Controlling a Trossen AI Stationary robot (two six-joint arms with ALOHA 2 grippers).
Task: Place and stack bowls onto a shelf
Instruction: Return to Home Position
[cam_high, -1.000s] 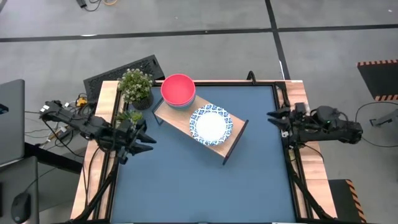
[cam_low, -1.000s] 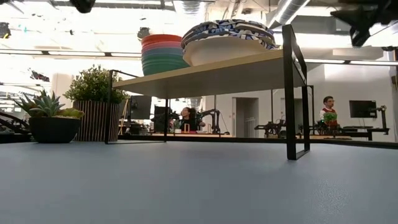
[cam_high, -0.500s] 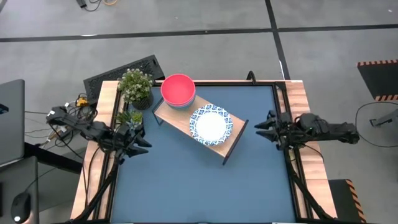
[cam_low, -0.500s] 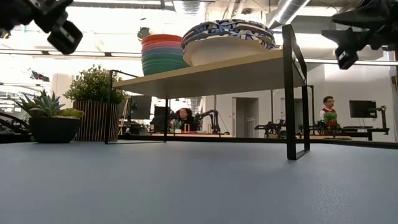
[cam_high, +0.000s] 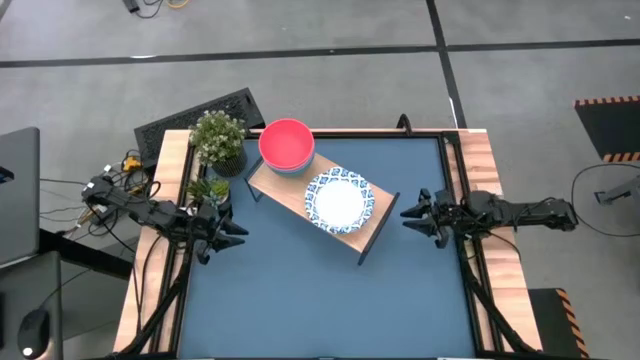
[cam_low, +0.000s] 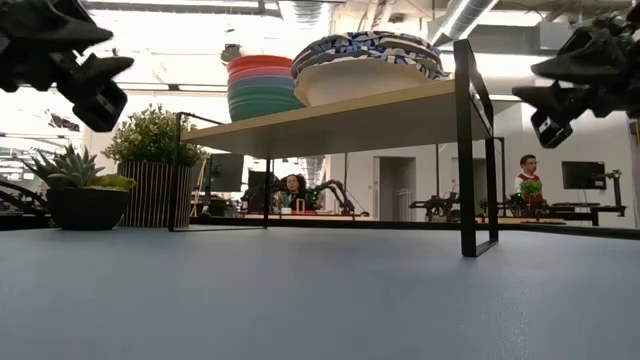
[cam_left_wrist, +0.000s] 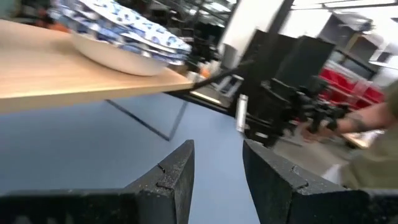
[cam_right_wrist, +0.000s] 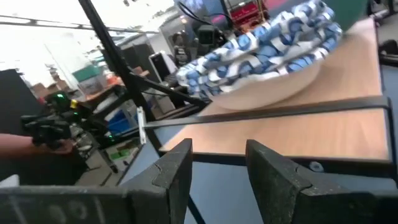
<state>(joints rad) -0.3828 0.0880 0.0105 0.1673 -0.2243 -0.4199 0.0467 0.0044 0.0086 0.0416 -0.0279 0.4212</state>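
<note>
The light-wood shelf (cam_high: 285, 188) stands slantwise on its black legs at the far middle of the blue table. On its far-left end sits a stack with the pink bowl (cam_high: 286, 143) on top and a green one (cam_low: 262, 104) below it. Stacked white bowls with blue-patterned rims (cam_high: 340, 198) sit on its right half. My left gripper (cam_high: 240, 231) hovers open near the table's left edge, pointing right at the shelf (cam_left_wrist: 62, 74). My right gripper (cam_high: 405, 216) hovers open just right of the shelf's right end. Both hold nothing.
Two potted plants (cam_high: 218, 138) (cam_high: 208, 188) stand at the far-left corner, beside the shelf's left end and close to my left arm. A black keyboard (cam_high: 195, 118) lies beyond the far-left edge. The blue tabletop (cam_high: 320, 290) stretches bare in front of the shelf. People (cam_low: 527, 180) sit in the room behind.
Both arms have come down from above. My right gripper has moved toward the table's left and near side, closing on the shelf's right end. My left gripper has dropped lower at the left edge, staying near the small plant. The bowls and the shelf have not moved.
</note>
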